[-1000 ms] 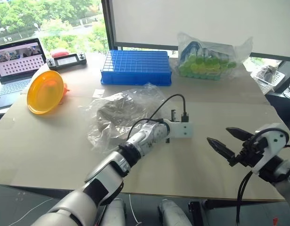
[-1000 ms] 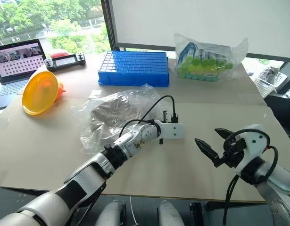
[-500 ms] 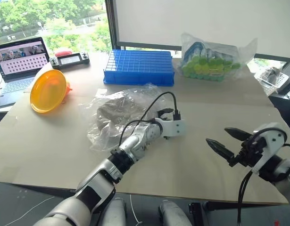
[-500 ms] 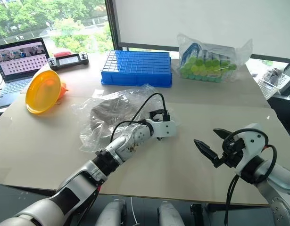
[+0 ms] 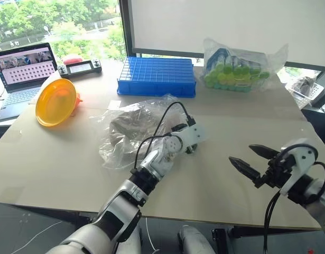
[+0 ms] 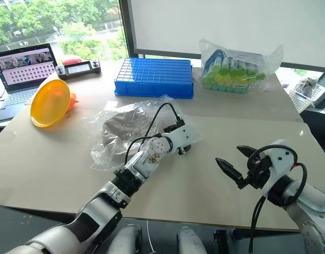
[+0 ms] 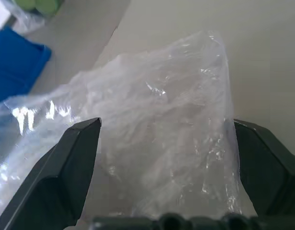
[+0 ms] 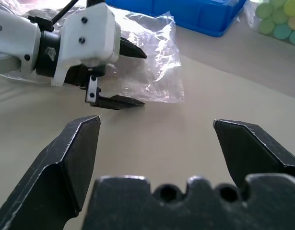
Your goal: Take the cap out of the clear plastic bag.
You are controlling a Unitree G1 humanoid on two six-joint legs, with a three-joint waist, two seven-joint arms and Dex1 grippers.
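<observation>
Nearest the robot, the right gripper [image 5: 253, 160] hangs above the bare near right part of the pale tabletop [image 5: 56, 159], its two black fingers spread wide and holding nothing; it has not shifted over the last second. A little farther in, the left gripper [image 8: 127, 75] sits at the near right edge of the clear crinkly plastic bag [image 5: 136, 127]. A second ago its fingers were pinched together just off the film; now they stand wide apart, and the wrist has rolled so that one finger lies low by the table and the other above. In the left wrist view the loose corner of film lies between the two open fingers, not yet gripped. My reading is that the hand is set to close on this corner, which would pin the bag for the other arm. The soft beige-tan fabric cap [image 5: 126, 123] is still wholly inside the bag, lying as a dark rounded lump toward its far left. Beyond stand a blue gridded plastic tray [image 5: 156, 75], a yellow-orange funnel [image 5: 55, 102] and a bag of green-topped items [image 5: 233, 66]
</observation>
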